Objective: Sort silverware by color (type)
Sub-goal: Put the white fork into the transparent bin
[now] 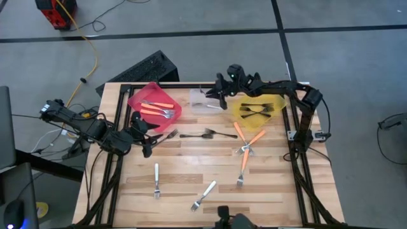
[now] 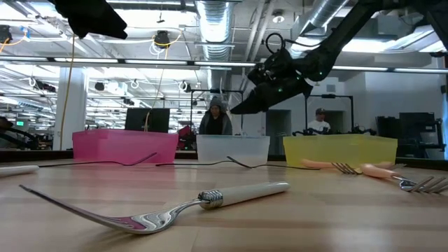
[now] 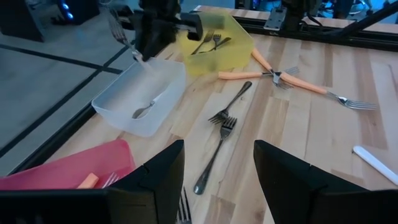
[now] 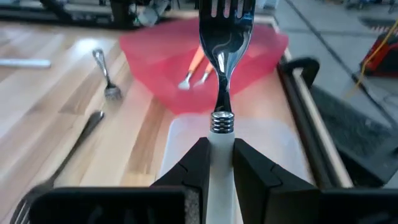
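Observation:
My right gripper (image 1: 220, 95) hangs over the clear bin (image 1: 205, 102), shut on a white-handled fork with a silver head (image 4: 225, 37). One silver fork (image 3: 144, 110) lies in the clear bin. My left gripper (image 3: 217, 186) is open and empty high over the table, beside the red bin (image 1: 154, 102), which holds orange-handled forks. Two dark forks (image 3: 230, 102) (image 3: 213, 155) lie on the table ahead of it. Dark forks lie in the yellow bin (image 1: 259, 107). My right gripper pinches the fork's white handle (image 4: 221, 146) between its two fingers, just behind the ribbed collar. The fingers lie across the fork, whose head points up. The fork is lifted clear above the clear bin (image 4: 261, 143).
Orange-handled forks (image 1: 245, 138) (image 1: 243, 168) lie at the table's right middle. Two white-handled forks (image 1: 156, 180) (image 1: 203, 195) lie near the front edge; one shows close in the low view (image 2: 175, 206). Another dark fork (image 1: 168, 135) lies by my left gripper.

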Action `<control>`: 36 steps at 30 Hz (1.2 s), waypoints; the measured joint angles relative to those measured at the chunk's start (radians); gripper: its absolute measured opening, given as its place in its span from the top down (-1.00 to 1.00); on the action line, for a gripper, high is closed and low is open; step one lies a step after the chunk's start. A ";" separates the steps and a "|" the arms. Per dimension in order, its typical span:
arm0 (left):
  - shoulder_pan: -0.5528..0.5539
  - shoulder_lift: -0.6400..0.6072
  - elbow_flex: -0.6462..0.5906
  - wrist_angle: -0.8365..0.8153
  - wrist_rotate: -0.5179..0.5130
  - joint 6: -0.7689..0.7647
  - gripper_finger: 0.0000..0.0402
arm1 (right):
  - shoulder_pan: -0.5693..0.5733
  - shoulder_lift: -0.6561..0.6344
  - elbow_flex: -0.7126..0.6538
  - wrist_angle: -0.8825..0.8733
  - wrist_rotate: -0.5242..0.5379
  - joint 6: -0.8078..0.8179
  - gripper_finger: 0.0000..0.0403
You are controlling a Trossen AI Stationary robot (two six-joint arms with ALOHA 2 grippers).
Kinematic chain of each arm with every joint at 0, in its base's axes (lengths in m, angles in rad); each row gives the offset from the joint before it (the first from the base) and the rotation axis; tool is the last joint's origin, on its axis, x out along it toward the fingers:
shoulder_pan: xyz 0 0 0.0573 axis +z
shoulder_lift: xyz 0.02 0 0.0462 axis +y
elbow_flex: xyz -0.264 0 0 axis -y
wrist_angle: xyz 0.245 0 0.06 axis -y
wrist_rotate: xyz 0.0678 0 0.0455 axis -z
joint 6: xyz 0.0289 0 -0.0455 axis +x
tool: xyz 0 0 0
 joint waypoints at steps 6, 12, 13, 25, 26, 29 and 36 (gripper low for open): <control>0.000 0.000 0.000 0.000 -0.019 0.017 0.10 | 0.002 0.000 0.000 -0.071 0.109 -0.067 0.61; 0.000 0.000 0.000 0.000 -0.028 0.016 0.10 | 0.015 0.000 0.018 -0.126 0.217 -0.076 0.61; 0.000 0.000 0.000 0.000 -0.028 0.016 0.10 | 0.019 0.000 0.034 -0.158 0.219 -0.085 0.61; 0.000 0.000 0.000 0.000 -0.028 0.009 0.10 | 0.052 -0.001 0.222 -0.443 0.302 -0.145 0.61; 0.000 0.000 0.000 0.000 -0.028 0.009 0.10 | 0.057 -0.001 0.224 -0.444 0.302 -0.141 0.61; 0.000 0.000 0.000 0.000 -0.029 0.009 0.10 | 0.076 0.019 0.228 -0.450 0.330 -0.150 0.61; 0.001 0.000 0.000 0.000 -0.029 -0.011 0.10 | 0.094 0.084 0.310 -0.593 0.419 -0.182 0.61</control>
